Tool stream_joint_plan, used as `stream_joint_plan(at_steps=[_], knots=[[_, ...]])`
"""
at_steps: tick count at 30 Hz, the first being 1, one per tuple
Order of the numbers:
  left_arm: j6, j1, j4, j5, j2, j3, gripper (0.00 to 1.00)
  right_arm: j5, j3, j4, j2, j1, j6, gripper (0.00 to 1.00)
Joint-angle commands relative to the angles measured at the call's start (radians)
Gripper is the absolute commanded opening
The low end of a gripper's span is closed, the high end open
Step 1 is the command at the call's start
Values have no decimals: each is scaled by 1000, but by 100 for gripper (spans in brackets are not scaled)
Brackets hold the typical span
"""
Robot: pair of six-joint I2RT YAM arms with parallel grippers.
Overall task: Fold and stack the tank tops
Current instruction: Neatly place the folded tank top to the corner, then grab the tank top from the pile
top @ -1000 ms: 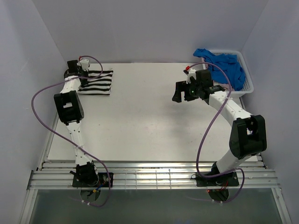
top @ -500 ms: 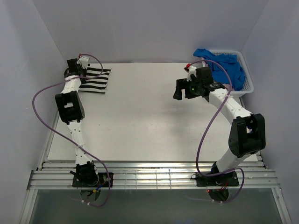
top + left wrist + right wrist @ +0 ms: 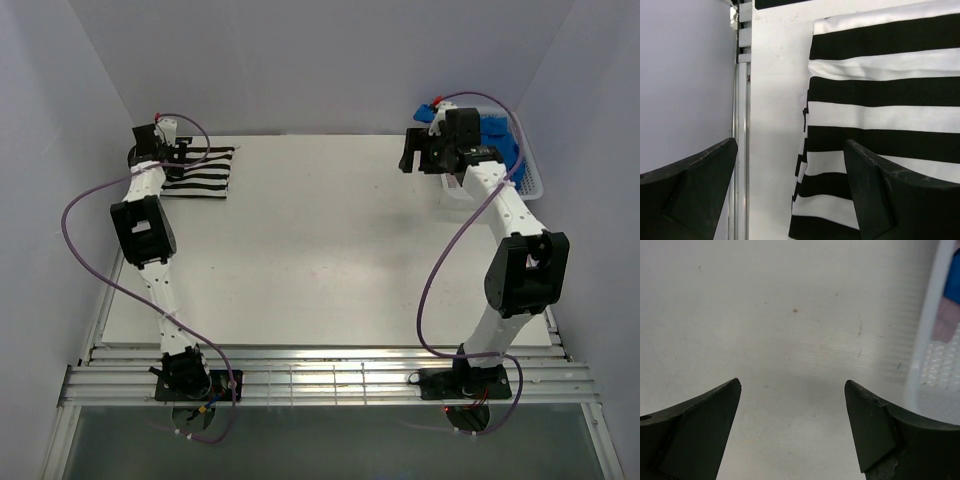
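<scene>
- Swinging away from the middle of the white table (image 3: 320,250), the right gripper (image 3: 413,158) had reached the left wall of the white plastic lattice basket (image 3: 533,184) in the far right corner within the last second. Its two black fingers stood apart with nothing between them. The right wrist view showed bare tabletop between them, with the basket's wall at the right edge.
- The bright blue soft tank top (image 3: 502,142) lay heaped in that basket, partly hidden behind the right arm.
- A pinkish blur (image 3: 943,325) behind the basket wall may have been the dusty pink-mauve top. It was too smeared to be sure.
- The black-and-white striped tank top (image 3: 205,172) lay folded flat in the far left corner of the table, a touch closer to the far edge than a second earlier.
- The left gripper (image 3: 791,144) had drawn back over that top's left edge, with its fingers spread and holding nothing.
- Judged from this, the striped top was folded and released as the base of the stack. The right arm's move to the basket suggested the blue top would be fetched next.
</scene>
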Motion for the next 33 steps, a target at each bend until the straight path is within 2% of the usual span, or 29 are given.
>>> stream_joint_plan(at_steps=[1,7,10,12,16,18,21,22,28,33], knots=[[-44,-10,-53,15,-153,10,98,100,200,-56,65,-93,30,90],[-219,-22,-52,17,-355,-47,98,160,440,-91,249,-172,-15,90],[-345,-22,-32,168,-470,-140,98,188,581,-76,357,-225,-32,90],[-429,-22,27,285,-559,-258,98,195,664,-24,435,-242,-47,90],[-625,-24,159,432,-693,-470,98,272,701,105,529,-285,-74,90],[-678,-24,225,533,-746,-606,98,246,700,152,569,-301,-128,90],[-788,-25,424,563,-852,-797,98,206,712,205,619,-324,-189,90],[-823,-28,442,563,-893,-832,98,189,710,229,642,-330,-209,90],[-831,-44,430,552,-960,-941,98,225,750,268,730,-334,-285,90],[-831,-50,431,555,-980,-981,98,203,756,330,794,-347,-254,90]])
